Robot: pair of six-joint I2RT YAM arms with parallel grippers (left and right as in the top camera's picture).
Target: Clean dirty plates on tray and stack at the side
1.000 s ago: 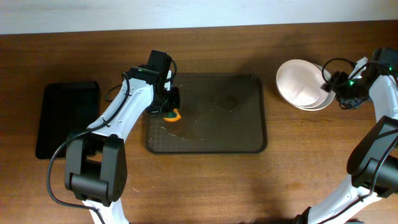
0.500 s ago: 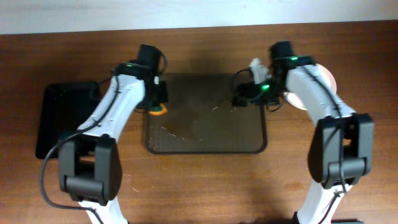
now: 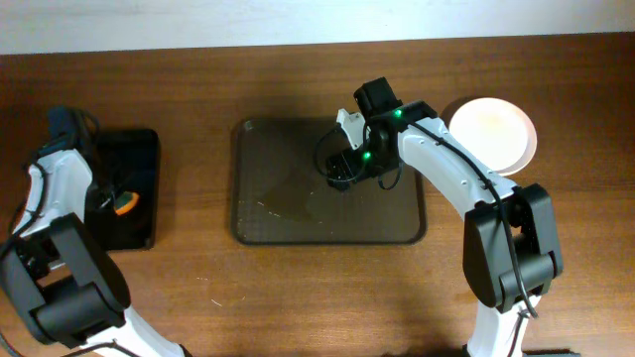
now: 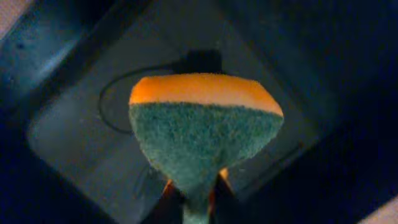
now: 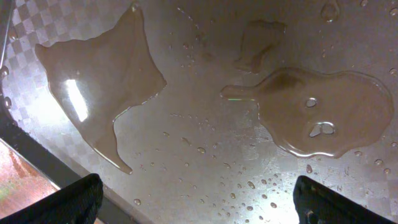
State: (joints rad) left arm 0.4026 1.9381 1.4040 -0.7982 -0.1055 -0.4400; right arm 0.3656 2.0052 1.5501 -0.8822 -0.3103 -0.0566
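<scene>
- Brown and textured, the tray (image 3: 298, 213) sits mid-bench with no plate on it. The right wrist view shows its surface wet, with two broad puddles (image 5: 99, 87) and scattered droplets.
- White plates (image 3: 493, 134) lie on the bench (image 3: 327, 297) just beside the tray's far right corner. From overhead they read as one round disc, so how many are stacked there cannot be told for sure.
- The right pincer (image 3: 342, 174) hovers over the tray's upper middle, its jaws spread wide. Only wet tray shows in the gap.
- The left pincer (image 3: 119, 203) is clamped on an orange-backed green sponge (image 4: 205, 130), held above the small black tray (image 3: 139, 149) at the bench's left, well apart from the plates.
- Judged from this layout, washing and stacking look finished or nearly so, and the step in hand is putting the sponge away.
- The next move likely calls for lowering the sponge onto the small black tray and opening the left pincer. The right arm would then lift clear of the wet tray without brushing the plates.
</scene>
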